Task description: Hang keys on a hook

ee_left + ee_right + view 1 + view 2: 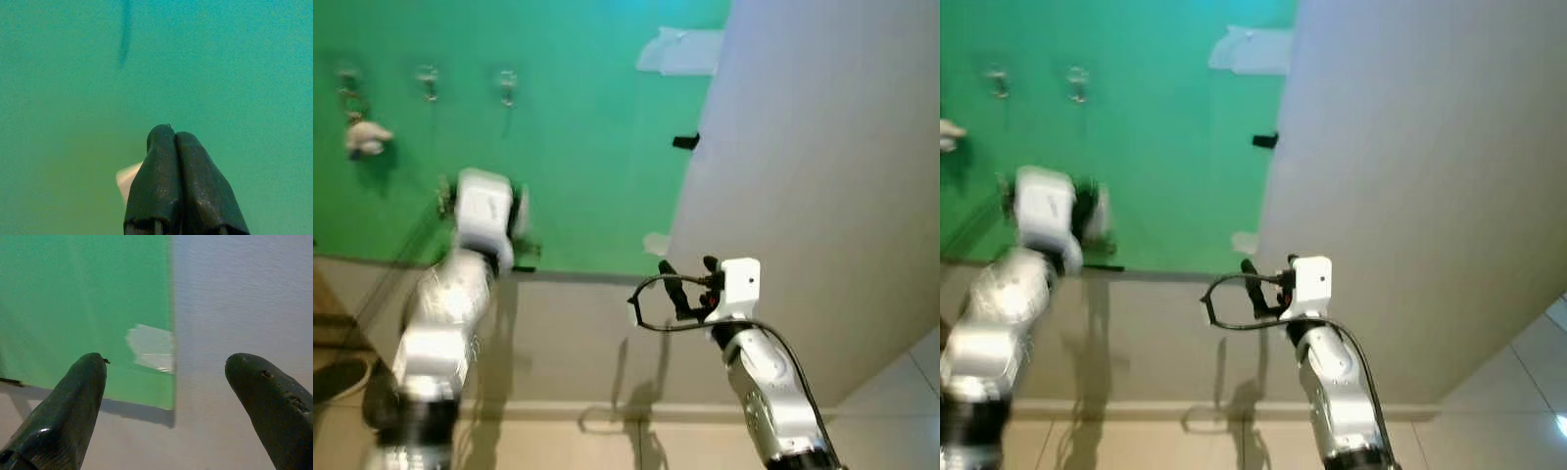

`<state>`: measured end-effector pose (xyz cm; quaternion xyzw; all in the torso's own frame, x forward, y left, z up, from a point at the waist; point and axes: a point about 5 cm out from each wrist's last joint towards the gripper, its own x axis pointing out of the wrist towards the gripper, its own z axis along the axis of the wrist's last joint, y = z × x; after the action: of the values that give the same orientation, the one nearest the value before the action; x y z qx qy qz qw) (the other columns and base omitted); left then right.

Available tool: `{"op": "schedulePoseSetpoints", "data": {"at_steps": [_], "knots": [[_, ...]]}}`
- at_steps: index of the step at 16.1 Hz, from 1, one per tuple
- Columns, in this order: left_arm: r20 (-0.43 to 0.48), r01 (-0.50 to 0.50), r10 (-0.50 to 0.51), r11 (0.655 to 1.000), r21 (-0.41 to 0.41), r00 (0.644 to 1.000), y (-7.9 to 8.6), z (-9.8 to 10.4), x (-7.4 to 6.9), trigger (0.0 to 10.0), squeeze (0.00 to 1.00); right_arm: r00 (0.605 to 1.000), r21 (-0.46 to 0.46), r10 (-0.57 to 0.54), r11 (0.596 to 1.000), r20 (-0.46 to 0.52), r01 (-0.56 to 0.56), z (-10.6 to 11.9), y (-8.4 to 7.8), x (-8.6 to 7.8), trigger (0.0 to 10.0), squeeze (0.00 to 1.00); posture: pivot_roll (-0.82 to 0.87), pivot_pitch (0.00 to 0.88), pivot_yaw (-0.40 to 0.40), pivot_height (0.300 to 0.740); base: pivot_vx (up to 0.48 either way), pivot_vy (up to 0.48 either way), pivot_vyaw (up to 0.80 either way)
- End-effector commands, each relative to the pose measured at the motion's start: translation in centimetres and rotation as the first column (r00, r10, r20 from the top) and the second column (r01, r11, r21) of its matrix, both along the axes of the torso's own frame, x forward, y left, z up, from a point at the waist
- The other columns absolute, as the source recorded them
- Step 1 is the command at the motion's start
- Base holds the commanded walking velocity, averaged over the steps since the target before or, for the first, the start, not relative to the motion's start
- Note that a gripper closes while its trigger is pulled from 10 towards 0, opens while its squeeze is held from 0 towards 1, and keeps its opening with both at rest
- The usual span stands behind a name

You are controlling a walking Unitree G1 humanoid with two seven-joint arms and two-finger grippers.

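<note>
Three small metal hooks [429,80] sit in a row high on a green sheet [587,147] taped to the wall. From the leftmost hook [349,83] hangs a small white object [367,137], possibly the keys' fob; I cannot make out keys. My left arm [481,211] is raised against the sheet below the hooks. In its wrist view the left gripper [171,142] is shut, fingers pressed together, with a white card-like thing showing behind them. My right gripper [690,279] is open and holds nothing; it points at the sheet's lower right corner, away from the hooks.
The green sheet ends at a grey-white wall [822,196] on the right. Tape patches [680,49] hold its corners, and a black clip [685,142] sits on its right edge. A black cable loop [646,304] hangs by the right wrist. Pale floor tiles [901,392] lie at the lower right.
</note>
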<state>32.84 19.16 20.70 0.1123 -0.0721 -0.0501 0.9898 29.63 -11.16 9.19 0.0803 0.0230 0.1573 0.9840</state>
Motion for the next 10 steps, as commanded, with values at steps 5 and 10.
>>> {"op": "schedulePoseSetpoints", "data": {"at_steps": [5,10], "knots": [[0.052,0.394,-0.401,0.856,-0.335,0.915,-0.1,4.2,0.2,10.0,0.0,0.999,-0.019,0.017,1.0,-0.036,-0.018,-0.7,-0.6,-0.1,10.0,1.0,0.05,0.0,-0.083,0.74,0.0,0.0,0.0],[0.17,0.626,-0.629,0.63,-0.46,0.759,-1.1,6.1,-0.3,10.0,0.0,0.999,-0.026,0.031,0.999,-0.039,-0.032,-0.7,-0.6,0.1,10.0,1.0,0.05,0.0,-0.082,0.74,0.0,0.0,0.0]]}}
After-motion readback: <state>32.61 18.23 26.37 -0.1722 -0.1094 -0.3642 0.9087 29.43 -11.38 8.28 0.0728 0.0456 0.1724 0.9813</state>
